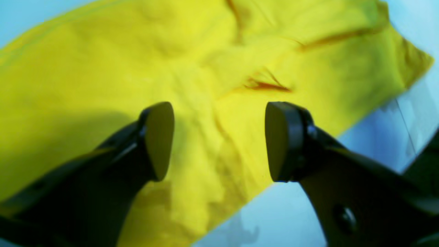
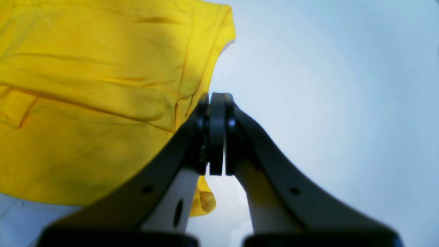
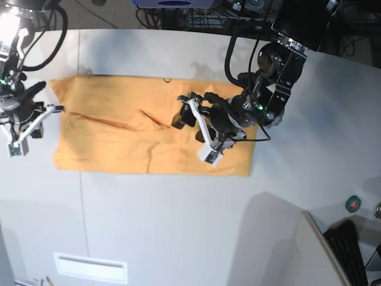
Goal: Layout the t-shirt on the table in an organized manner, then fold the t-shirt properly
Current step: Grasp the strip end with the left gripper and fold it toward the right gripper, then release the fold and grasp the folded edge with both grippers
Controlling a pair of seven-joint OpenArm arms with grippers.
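While spread as a folded band across the table (image 3: 178,226), the t-shirt (image 3: 119,143) shows no legible print.
Left gripper (image 1: 219,140) gapes empty above it; right gripper (image 2: 216,137) pinched closed, holding nothing.

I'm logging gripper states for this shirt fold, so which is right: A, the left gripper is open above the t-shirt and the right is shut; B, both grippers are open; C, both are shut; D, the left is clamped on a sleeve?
A: the left gripper has a clear gap between its pads over the yellow t-shirt, while the right gripper has its pads pressed together.
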